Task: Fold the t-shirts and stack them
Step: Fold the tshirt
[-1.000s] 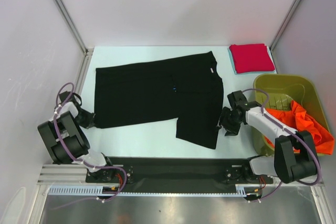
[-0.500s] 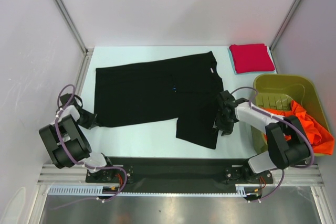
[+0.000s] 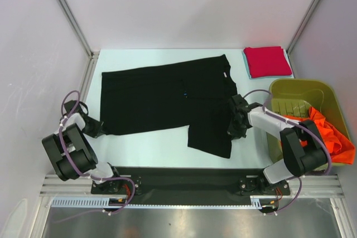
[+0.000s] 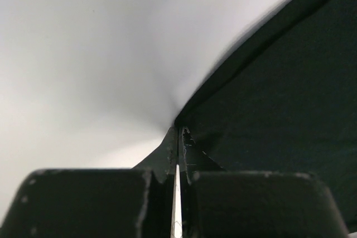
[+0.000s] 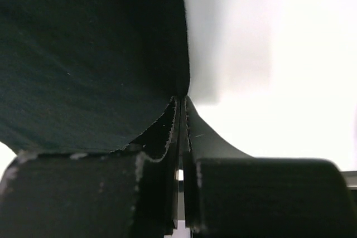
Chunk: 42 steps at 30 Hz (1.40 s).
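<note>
— Start at the near left. What's the left gripper (image 3: 96, 128) doing?

— Its fingers are pressed together on the near left corner of the black cloth t-shirt (image 3: 162, 96). In the wrist view the dark cloth runs right into the closed tips.

— And the shirt itself?

— It's spread flat across the middle of the pale table (image 3: 156, 144), lying sideways with its collar toward the right. One sleeve points toward the near edge, and there's a small blue mark (image 3: 184, 93) on the chest.

— The other arm?

— The right gripper (image 3: 234, 124) sits low at the shirt's right edge, just beside that near sleeve. Its fingers are together too, pinching the hem of the black cloth where it meets the bare table.

— What's further right?

— In the far right corner there's a red cloth t-shirt (image 3: 268, 61), folded into a neat square and well apart from the black one. Nearer, against the right wall, stands an olive-green plastic bin (image 3: 301, 88). A crumpled orange cloth t-shirt (image 3: 330, 136) lies in it and spills over its near right rim.
</note>
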Tool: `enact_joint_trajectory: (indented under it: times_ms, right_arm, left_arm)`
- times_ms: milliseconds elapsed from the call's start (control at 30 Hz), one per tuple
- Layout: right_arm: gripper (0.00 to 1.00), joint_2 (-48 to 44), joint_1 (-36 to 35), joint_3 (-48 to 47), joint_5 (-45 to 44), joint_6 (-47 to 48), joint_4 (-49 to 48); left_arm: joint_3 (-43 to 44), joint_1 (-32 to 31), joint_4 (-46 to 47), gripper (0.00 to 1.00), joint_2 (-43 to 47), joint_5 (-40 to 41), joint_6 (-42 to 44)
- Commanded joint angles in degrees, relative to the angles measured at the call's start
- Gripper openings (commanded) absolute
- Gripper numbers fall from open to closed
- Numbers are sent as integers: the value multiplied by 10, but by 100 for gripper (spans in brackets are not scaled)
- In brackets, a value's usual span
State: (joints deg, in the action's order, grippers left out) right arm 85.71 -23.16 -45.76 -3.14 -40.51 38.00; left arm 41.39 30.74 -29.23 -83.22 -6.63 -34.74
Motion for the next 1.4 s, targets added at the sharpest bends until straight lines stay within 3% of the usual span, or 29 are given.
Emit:
enact_joint_trajectory:
  times_ms: [0, 267, 467, 733, 1000, 1367]
  right_arm:
    - [0, -36, 2, 20, -55, 0, 8]
    - [0, -183, 38, 17, -3, 36, 31]
    - [0, -151, 72, -52, 41, 64, 28]
    - [0, -47, 89, -157, 77, 108, -8]
    - [0, 144, 109, -368, 94, 149, 10]
    - [0, 313, 150, -646, 110, 151, 47]
  left_arm:
    - [-18, 0, -38, 0, 16, 22, -9]
    - [-23, 0, -74, 0, 61, 30, -9]
    - [-13, 1, -85, 0, 75, 39, -12]
    - [52, 0, -72, 1, 83, 26, -6]
    - [166, 0, -33, 0, -21, -7, -21]
    - [271, -44, -14, 0, -153, -48, -43]
